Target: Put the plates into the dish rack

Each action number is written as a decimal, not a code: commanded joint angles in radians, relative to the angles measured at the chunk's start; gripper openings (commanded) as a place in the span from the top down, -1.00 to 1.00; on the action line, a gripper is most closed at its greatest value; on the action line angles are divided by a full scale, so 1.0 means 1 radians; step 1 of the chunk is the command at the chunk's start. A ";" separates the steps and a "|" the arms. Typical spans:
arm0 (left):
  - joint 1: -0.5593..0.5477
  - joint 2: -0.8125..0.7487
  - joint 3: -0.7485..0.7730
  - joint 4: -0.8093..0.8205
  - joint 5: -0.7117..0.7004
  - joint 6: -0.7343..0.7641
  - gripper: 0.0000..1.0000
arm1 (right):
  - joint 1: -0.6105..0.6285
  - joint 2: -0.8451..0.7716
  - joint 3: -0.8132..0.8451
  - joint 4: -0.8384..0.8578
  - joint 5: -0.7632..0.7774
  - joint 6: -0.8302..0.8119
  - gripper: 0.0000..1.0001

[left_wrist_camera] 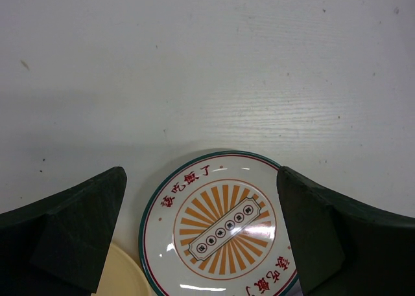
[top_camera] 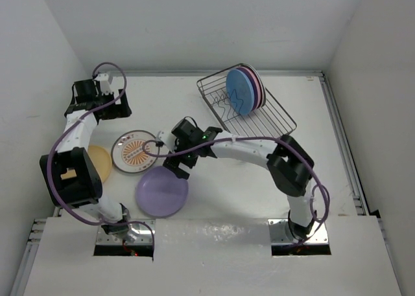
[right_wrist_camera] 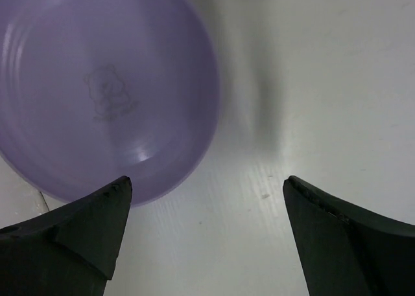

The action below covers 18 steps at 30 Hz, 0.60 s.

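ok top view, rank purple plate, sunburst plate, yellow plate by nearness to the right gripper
1. purple plate, just below-left of the right gripper
2. sunburst plate, further left
3. yellow plate, far left

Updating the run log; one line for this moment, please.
dish rack: plates standing inside | left hand: open near sunburst plate | right hand: open at purple plate

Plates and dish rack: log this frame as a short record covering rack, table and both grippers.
dish rack: blue plate frontmost of several standing on edge
table: purple plate, sunburst plate, yellow-orange plate lying flat
left gripper: open, empty, near sunburst plate
right gripper: open, empty, at purple plate's rim
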 commanded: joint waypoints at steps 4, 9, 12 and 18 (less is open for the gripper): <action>0.002 -0.079 -0.030 0.038 0.010 0.000 -0.95 | 0.020 0.066 -0.015 0.086 -0.061 0.150 -0.64; 0.002 -0.104 -0.050 0.039 0.008 0.005 -0.95 | 0.020 0.120 -0.096 0.177 -0.025 0.213 -0.28; 0.002 -0.110 -0.054 0.041 0.010 0.006 -0.95 | 0.021 0.154 -0.109 0.185 -0.020 0.231 0.13; 0.002 -0.113 -0.059 0.041 0.007 0.008 -0.95 | 0.017 0.175 -0.113 0.188 -0.051 0.318 0.81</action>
